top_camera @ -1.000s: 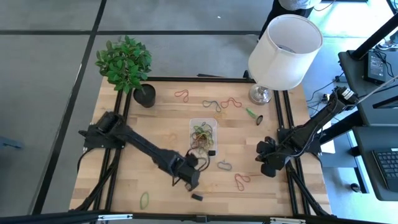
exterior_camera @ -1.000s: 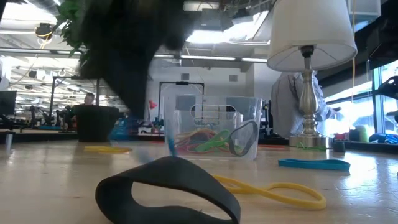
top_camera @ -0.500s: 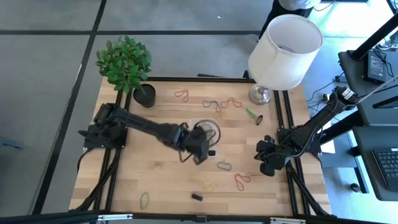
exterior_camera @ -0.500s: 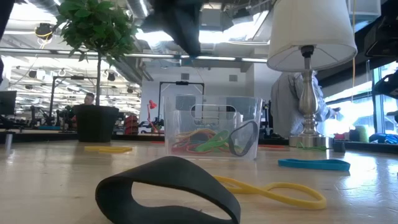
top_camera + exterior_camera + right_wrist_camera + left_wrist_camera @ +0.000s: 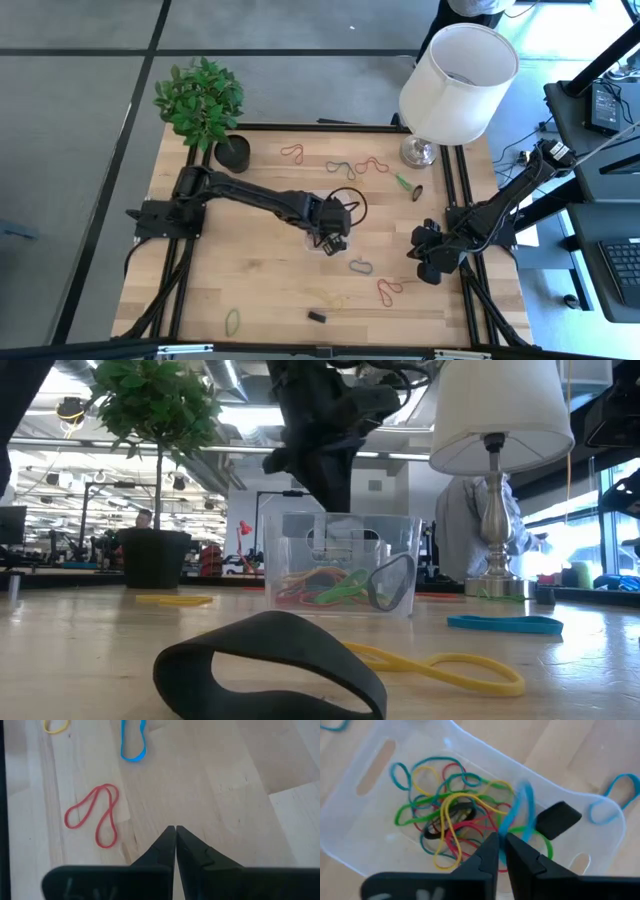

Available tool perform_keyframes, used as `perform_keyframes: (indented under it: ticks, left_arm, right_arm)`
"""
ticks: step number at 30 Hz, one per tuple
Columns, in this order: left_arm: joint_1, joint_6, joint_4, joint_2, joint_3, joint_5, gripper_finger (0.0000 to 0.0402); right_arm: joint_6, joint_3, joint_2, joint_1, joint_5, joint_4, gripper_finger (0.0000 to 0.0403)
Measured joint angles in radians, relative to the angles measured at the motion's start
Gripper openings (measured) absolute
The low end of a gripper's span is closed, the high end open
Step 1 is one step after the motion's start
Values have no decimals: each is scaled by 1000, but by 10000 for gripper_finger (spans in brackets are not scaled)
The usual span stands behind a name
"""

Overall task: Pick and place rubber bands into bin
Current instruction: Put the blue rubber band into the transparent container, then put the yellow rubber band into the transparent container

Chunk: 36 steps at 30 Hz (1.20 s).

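left gripper over the bin, blue band at its tips

high view: the left gripper [image 5: 335,238] hung above the clear bin [image 5: 326,216] near the middle of the worktop [image 5: 270,285], its arm reaching in from the left edge. loose rubber bands [image 5: 384,290] lay scattered toward the near edge and others toward the far edge, beside the lamp [image 5: 455,85] at the far right corner. a plant pot [image 5: 232,153] stood at the far left corner. the right gripper [image 5: 429,268] waited close to the right edge.

low view: the dark left arm hung just above the bin's [image 5: 340,565] rim. coloured bands lay inside the bin. a wide black band [image 5: 268,663] and a yellow band [image 5: 440,668] lay on the wood in front of it.

left wrist view: the left gripper's [image 5: 502,840] fingers stood only a narrow slit apart, right over the bin [image 5: 365,815]. a blue band [image 5: 517,812] ran up from their tips; whether it was pinched or loose could not be told. below lay a tangle of red, yellow, green and blue bands.

right wrist view: the right gripper [image 5: 175,829] had its fingers pressed together, holding nothing, over bare wood. a red band [image 5: 95,815] and a blue band [image 5: 134,742] lay apart from it.
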Motion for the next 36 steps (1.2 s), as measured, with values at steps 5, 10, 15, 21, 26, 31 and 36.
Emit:
perform_keyframes:
  ticks: [5,10,15,21,26,31,36]
  left_arm:
    - [-2,-9,1,9,0,5,67]
    - [-2,-10,-1,9,0,25,94]
    - [-3,-10,-8,8,0,56,101]
    - [-15,-26,-21,-6,0,86,82]
    - [-45,-25,-48,-62,0,88,40]
    - [-90,57,-69,-139,0,67,4]
    - [-170,143,-156,-194,0,-41,2]
  right_arm:
    - [-1,0,0,0,0,-1,18]
    - [-5,0,0,0,0,-1,18]
    - [-5,0,0,0,0,-1,18]
    - [-4,0,0,0,0,-1,18]
    - [-3,0,0,0,0,-1,18]
    - [-3,0,0,0,0,6,18]
    - [-20,0,0,0,32,62,18]
